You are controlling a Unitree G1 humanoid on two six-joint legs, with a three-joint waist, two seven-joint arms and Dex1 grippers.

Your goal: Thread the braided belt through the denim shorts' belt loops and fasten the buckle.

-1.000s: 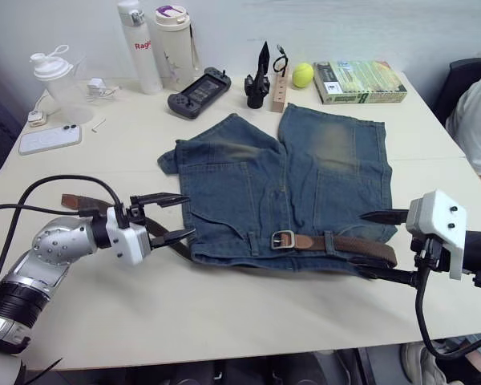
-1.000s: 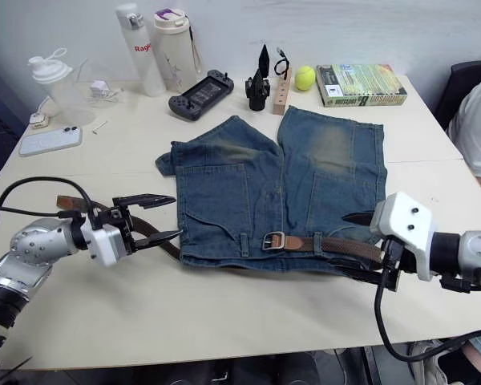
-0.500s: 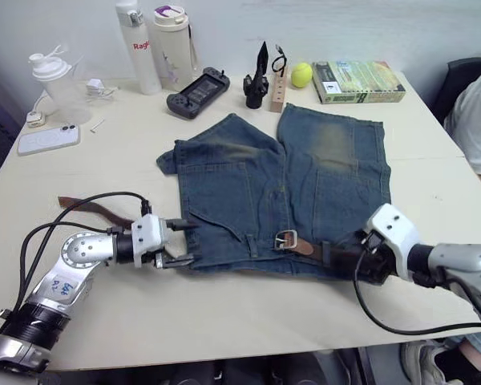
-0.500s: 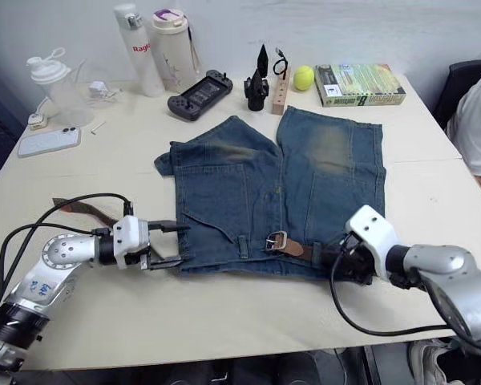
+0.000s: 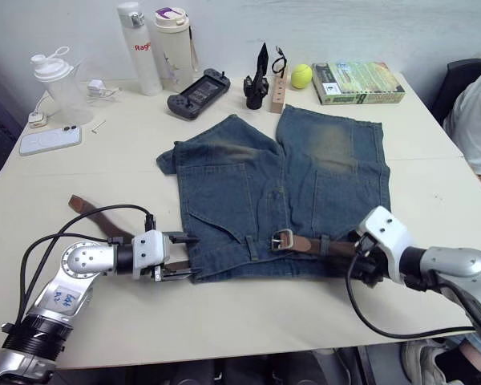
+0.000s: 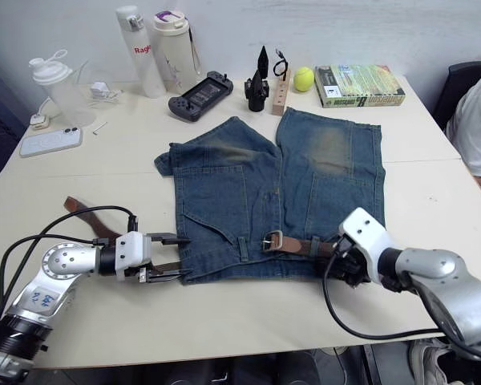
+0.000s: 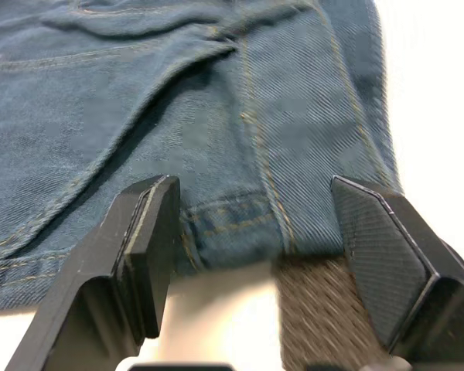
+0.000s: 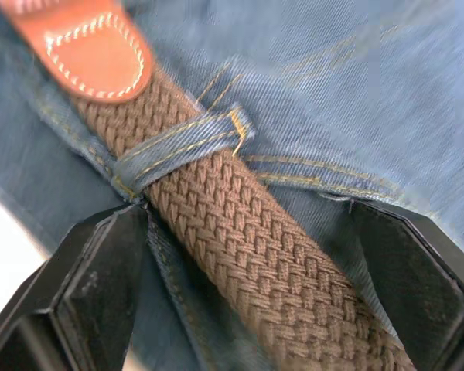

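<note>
shorts: spread flat mid-bench, waistband toward the robot; placement matches the earlier frames.
belt: braided run is seen passing under a belt loop on the right half of the waistband; leather tip sits just beyond that loop. the free tail trails on the bench off the left edge of the shorts.
buckle: lies on the waistband near the centre, with the belt running rightward from it.
left gripper: lowered to the left waistband corner over the last second. fingers apart, straddling the denim edge where the belt emerges; nothing clamped.
right gripper: lowered from above the right end of the waistband, now at the belt on the right waistband. fingers apart on either side of the braid, not closed on it.
meaning: both arms are judged to be positioned for a grip; threading looks partial, with the left-side tail not yet routed.
</note>
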